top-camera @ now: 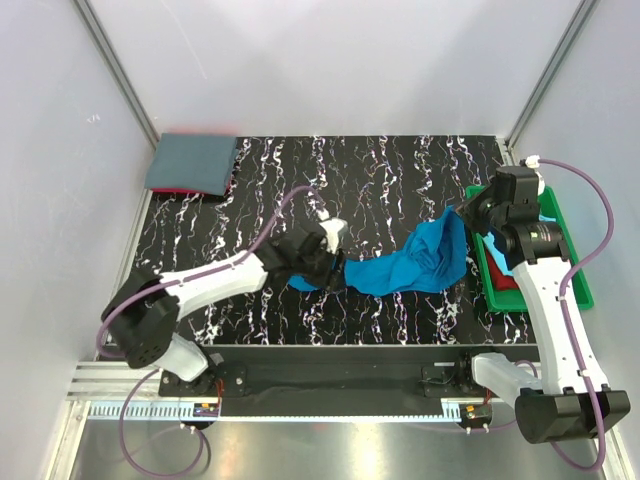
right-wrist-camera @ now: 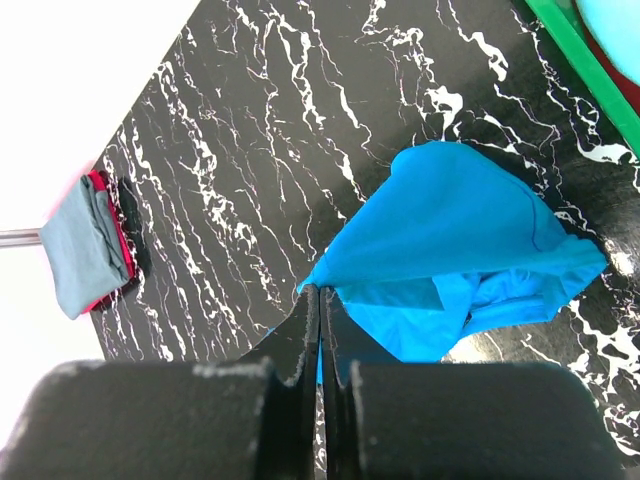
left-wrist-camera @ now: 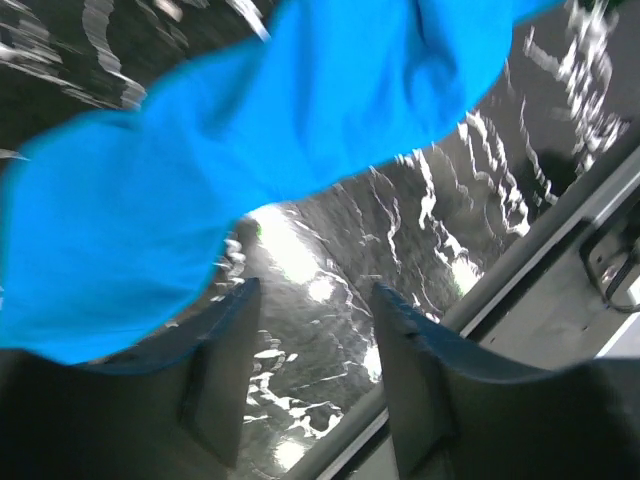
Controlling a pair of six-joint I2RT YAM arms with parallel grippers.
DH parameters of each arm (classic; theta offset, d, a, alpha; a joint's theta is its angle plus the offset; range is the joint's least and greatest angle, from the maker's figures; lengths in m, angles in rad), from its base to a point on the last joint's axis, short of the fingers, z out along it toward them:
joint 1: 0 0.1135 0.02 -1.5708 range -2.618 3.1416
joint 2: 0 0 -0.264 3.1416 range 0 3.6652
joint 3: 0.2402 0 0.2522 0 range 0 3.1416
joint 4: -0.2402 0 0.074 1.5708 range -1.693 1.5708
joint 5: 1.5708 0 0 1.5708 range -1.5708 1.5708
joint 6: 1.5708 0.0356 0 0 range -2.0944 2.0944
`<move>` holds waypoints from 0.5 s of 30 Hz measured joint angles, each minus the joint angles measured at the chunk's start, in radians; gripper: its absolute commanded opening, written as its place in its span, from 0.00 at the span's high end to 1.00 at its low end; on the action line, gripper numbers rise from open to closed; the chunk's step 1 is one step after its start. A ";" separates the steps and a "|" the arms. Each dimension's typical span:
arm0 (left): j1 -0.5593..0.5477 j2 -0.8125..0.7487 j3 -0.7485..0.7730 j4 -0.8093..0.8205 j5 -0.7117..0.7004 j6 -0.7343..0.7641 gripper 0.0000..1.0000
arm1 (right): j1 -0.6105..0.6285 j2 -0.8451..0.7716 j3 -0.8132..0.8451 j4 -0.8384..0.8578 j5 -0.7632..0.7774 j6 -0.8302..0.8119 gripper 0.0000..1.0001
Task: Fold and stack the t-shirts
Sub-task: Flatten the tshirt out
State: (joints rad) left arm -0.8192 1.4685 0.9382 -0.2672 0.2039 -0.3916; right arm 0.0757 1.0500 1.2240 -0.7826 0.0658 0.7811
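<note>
Turquoise t-shirt [top-camera: 415, 265] lies crumpled mid-way across the bench [top-camera: 300, 190]. Left end effector [left-wrist-camera: 315, 300] sits at its left end, jaws apart, gripping nothing. Right end effector [right-wrist-camera: 320, 300] is clamped on the raised right corner. Risk: a one-corner pull drags it bunched, or the thin pinch slips. Count: one loose shirt. Tray [top-camera: 575, 285] holds two, red shirt [top-camera: 503, 278] and aqua shirt [right-wrist-camera: 605, 12]. Far-left pile has two, grey shirt [top-camera: 192, 163] over second red shirt [right-wrist-camera: 97, 183].

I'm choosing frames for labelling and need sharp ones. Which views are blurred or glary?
Left wrist: smeared throughout, the turquoise t-shirt soft-edged, with a white glare patch on the marbled table. Right wrist: cloth and table crisp, only the nearest foreground out of focus, and the wall blown out white. Top external: sharp and evenly lit.
</note>
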 measured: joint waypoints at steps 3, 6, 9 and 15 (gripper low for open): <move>-0.060 0.050 0.000 0.027 -0.032 -0.003 0.43 | 0.000 0.000 -0.017 0.015 -0.002 0.000 1.00; -0.112 0.088 0.007 0.054 -0.075 0.020 0.43 | 0.000 0.000 -0.037 0.023 -0.006 0.000 1.00; -0.167 0.138 0.034 0.071 -0.140 0.067 0.42 | 0.000 0.000 -0.043 0.026 -0.006 0.000 1.00; -0.215 0.269 0.156 0.057 -0.258 0.097 0.40 | 0.000 -0.004 -0.043 0.037 -0.005 -0.003 1.00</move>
State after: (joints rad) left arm -1.0340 1.7370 1.0946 -0.2100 -0.0544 -0.2951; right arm 0.0757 1.0462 1.1809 -0.7460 0.0605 0.7784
